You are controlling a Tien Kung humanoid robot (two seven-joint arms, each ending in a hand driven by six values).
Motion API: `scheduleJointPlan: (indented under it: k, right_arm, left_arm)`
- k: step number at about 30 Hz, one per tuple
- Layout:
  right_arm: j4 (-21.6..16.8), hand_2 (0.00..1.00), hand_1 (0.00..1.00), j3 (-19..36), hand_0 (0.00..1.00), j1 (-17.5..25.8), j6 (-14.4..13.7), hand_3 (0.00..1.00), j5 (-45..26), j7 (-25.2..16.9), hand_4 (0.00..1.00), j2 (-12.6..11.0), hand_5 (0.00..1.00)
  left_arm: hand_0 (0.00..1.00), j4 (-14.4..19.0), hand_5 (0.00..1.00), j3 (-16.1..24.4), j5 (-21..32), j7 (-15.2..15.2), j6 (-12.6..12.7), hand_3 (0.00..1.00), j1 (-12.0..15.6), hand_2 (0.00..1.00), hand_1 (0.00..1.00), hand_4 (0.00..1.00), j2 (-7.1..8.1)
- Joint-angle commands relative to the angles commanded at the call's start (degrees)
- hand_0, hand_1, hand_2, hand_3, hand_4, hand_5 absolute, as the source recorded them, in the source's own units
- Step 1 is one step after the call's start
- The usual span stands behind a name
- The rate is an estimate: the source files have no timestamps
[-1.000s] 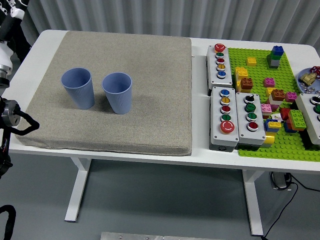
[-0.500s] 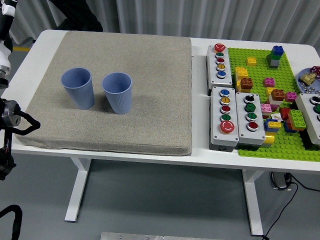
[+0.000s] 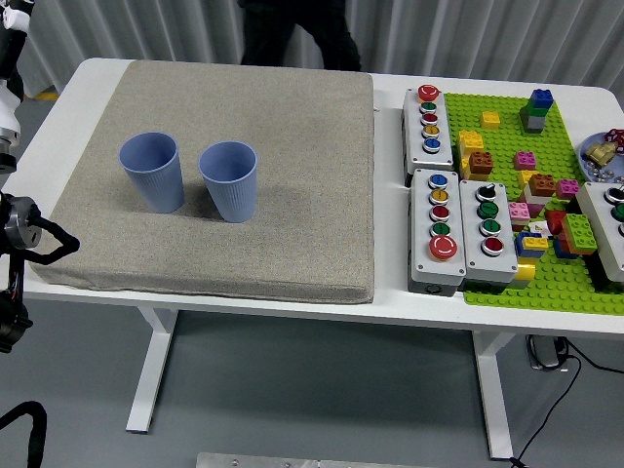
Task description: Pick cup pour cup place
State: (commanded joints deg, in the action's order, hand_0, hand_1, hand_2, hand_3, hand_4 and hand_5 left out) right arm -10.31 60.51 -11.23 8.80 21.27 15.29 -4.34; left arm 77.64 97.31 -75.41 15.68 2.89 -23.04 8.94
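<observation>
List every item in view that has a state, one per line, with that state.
Left cup: upright on the grey mat, open end up, not held.
Right cup: upright on the mat beside the left cup, a small gap between them, not held.
Left arm: at the table's left edge, away from both cups.
Person: standing at the far side, hands not visible.
</observation>
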Motion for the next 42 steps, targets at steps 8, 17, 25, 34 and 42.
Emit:
scheduleJointPlan:
  k: [8,17,25,34,42]
  right_arm:
    - [0.0,0.765,0.716,-0.28,0.749,0.03,0.02,0.618,-0.19,0.16,0.198,0.08,0.173]
    - [0.0,0.765,0.716,-0.4,0.749,0.3,0.09,0.617,-0.15,0.28,0.197,0.18,0.174]
    - [0.0,0.766,0.717,-0.45,0.749,0.43,0.2,0.618,-0.07,0.32,0.196,0.17,0.174]
    - [0.0,0.766,0.717,-0.33,0.749,0.21,0.25,0.617,-0.09,0.32,0.195,0.1,0.174]
    - [0.0,0.765,0.716,-0.3,0.75,0.07,0.24,0.617,-0.07,0.3,0.194,0.09,0.173]
  left_arm:
    - [0.977,0.94,0.2,0.45,-3.79,0.31,-1.67,0.998,0.19,0.998,0.964,0.923,-0.19]
    - [0.971,0.78,0.415,0.4,-1.69,0.12,-1.52,0.998,0.41,0.998,0.952,0.938,-0.4]
    - [0.967,-0.17,0.876,0.5,4.37,-0.15,-1.26,0.998,0.36,0.998,0.945,0.978,-0.43]
    - [0.968,-0.43,0.917,1.17,3.62,-0.37,-1.06,0.998,0.28,0.998,0.946,0.969,-0.55]
    - [0.966,-1.15,0.998,1.26,3.9,-1.25,-0.13,0.998,0.15,0.998,0.94,0.904,-0.76]
